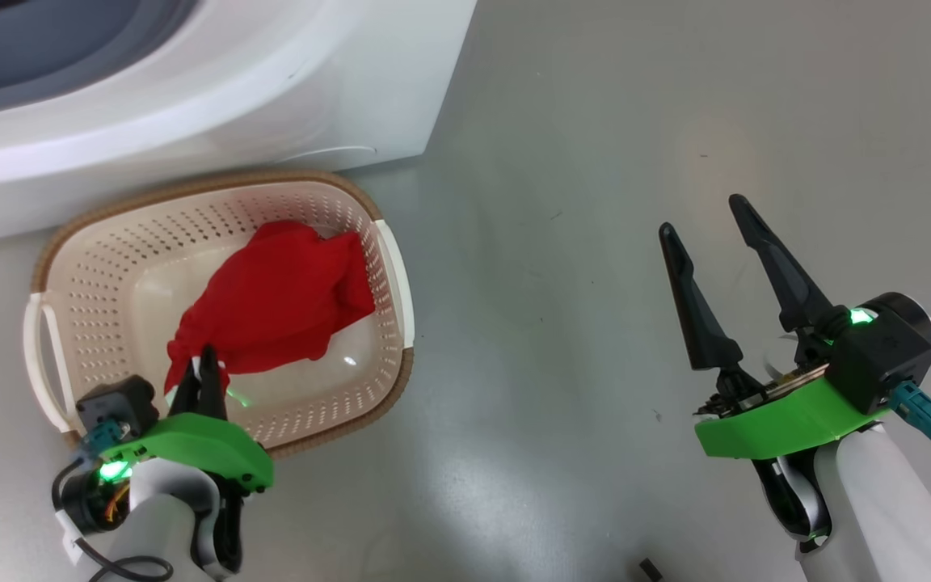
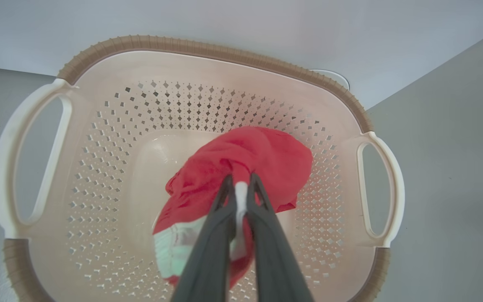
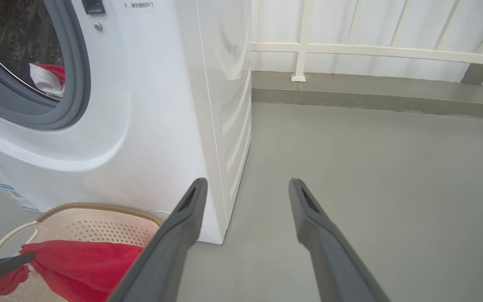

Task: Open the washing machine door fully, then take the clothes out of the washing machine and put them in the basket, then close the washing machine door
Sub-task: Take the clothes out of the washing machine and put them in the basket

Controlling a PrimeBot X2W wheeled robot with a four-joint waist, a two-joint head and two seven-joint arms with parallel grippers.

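**Red garment gripped low in the basket**

Nearest, at the lower left of the head view: left gripper (image 1: pixel 205 360), fingers pressed almost together on a white-edged fold of the clothes (image 1: pixel 275 299). Holds that fold low inside the basket (image 1: pixel 191 184), near its front wall (in the left wrist view, white trim caught right between the two fingertips (image 2: pixel 224 188)). Drapes from there across the basket's bottom and toward its right-hand wall, red cloth bunched, a pale striped patch showing just beneath the fingers.

Further right, well apart from the basket: right gripper (image 1: pixel 701 216), spread wide, gripping nothing, poised above bare grey floor (image 1: pixel 579 242).

Behind the basket, just beside its brown rim: the washing machine (image 1: pixel 288 89), white, with a grey rubber ring (image 3: pixel 80 84) around the mouth of the drum (image 3: pixel 6 33). Inside that drum, seen from the right wrist view: another piece of red and white cloth (image 3: pixel 46 77), resting at the lower edge of the opening. Low on the machine's front, a small blue label (image 3: pixel 13 195).

Farthest back, past the machine's side: a pale railing (image 3: pixel 350 48) along a white wall (image 3: pixel 392 21).
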